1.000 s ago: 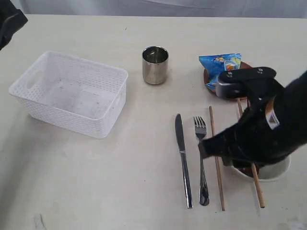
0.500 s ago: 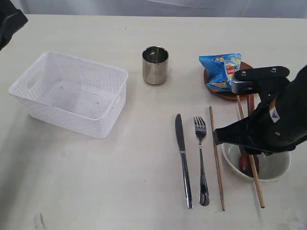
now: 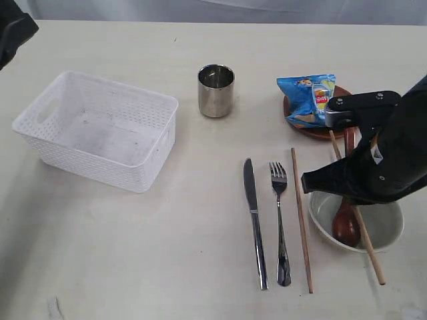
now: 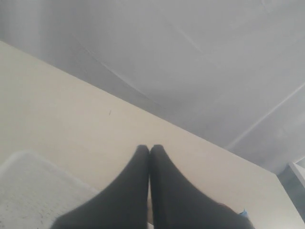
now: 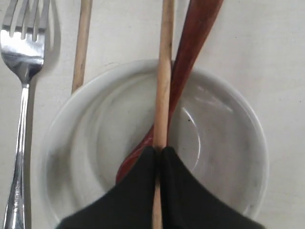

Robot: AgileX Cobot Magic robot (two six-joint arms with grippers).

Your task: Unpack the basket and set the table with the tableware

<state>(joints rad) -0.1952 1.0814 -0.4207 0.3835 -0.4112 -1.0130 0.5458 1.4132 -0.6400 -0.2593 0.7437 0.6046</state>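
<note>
My right gripper (image 5: 159, 149) is shut on a wooden chopstick (image 5: 163, 71) above the pale bowl (image 5: 224, 143), where the brown spoon (image 5: 190, 52) rests. In the exterior view that chopstick (image 3: 368, 248) slants across the bowl (image 3: 388, 230) and spoon (image 3: 345, 225) under my right arm (image 3: 377, 160). On the table (image 3: 200, 253), the knife (image 3: 253, 213), fork (image 3: 280, 220) and other chopstick (image 3: 301, 220) lie side by side left of the bowl. The steel cup (image 3: 215, 90) stands behind them. The white basket (image 3: 100, 130) shows nothing inside. My left gripper (image 4: 149, 147) is shut on nothing.
A blue snack bag (image 3: 305, 99) lies on the brown plate (image 3: 320, 130) behind the bowl. The left arm (image 3: 13, 33) hangs at the table's far left corner, beyond the basket. Bare tabletop lies in front of the basket.
My right gripper has shut on the chopstick over the bowl. The chopstick's near end has swung right, and the arm has drawn back, uncovering the bowl and spoon. The left gripper stays still.
</note>
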